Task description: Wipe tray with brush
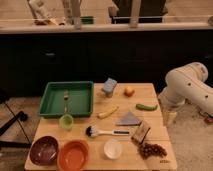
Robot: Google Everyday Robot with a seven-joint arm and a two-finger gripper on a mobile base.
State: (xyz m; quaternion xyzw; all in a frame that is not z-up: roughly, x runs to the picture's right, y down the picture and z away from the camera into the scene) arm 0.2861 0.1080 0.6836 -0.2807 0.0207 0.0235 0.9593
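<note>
The green tray (80,97) lies at the back left of the wooden table, with a metal fork (65,100) in it. The brush (101,132) lies flat near the middle front of the table, black head to the left and white handle pointing right. It is below and to the right of the tray and apart from it. My gripper (169,117) hangs off the table's right edge at the end of the white arm (187,87), far from both brush and tray and holding nothing that I can see.
On the table are a green cup (66,121), a purple bowl (44,150), an orange bowl (73,155), a small white bowl, a blue sponge (109,86), an orange fruit (129,91), a banana (108,112), a green vegetable (146,106), a grey cloth (129,119), a brown packet (141,132) and grapes (151,149).
</note>
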